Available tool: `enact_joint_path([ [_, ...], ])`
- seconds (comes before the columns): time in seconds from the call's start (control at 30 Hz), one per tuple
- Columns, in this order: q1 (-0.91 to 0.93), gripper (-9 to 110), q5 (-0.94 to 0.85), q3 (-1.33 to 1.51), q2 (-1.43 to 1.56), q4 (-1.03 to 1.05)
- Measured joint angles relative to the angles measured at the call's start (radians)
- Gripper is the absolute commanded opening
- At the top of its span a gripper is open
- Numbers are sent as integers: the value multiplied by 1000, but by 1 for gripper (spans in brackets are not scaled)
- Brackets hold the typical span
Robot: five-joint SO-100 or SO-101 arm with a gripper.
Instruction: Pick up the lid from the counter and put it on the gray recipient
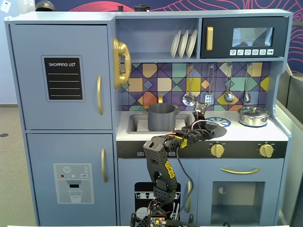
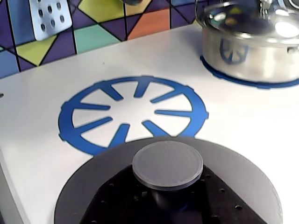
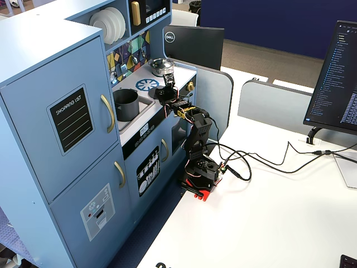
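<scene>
- In the wrist view the lid [image 2: 168,186] fills the bottom edge, its round central knob [image 2: 167,164] uppermost and dark end-effector parts showing at the knob's base; whether the fingers pinch the knob I cannot tell.
- Just beyond the lid in that view lies the blue burner ring [image 2: 133,114] printed on the pale counter [image 2: 243,121], and beyond that the shiny silver pot [image 2: 250,44] on a second blue ring, with a perforated spatula [image 2: 49,17] hanging against the coloured tile wall.
- In a fixed view, the front one, the end effector [image 1: 201,124] reaches over the counter edge with the lid [image 1: 211,126] a dark disc at its tip, right of the gray recipient [image 1: 161,117], which stands uncovered in the sink recess.
- This view lets the door panel be read: "SHOPPING LIST" [image 1: 64,64]; it also shows the yellow phone [image 1: 120,63] and the white plates [image 1: 183,43].
- In a fixed view, the side one, the arm [image 3: 196,146] stands on a white surface [image 3: 268,223] with cables trailing, and a black screen back [image 3: 192,46] carries a "DELL" logo; a lit monitor [image 3: 337,78] is at the right.
</scene>
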Motion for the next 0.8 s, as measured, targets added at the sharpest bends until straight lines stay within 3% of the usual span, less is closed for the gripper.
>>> enact_joint_path([
  [0.43, -29, 0, 0, -235, 2, 133],
  [0.8, -222, 0, 77, -399, 143, 403],
])
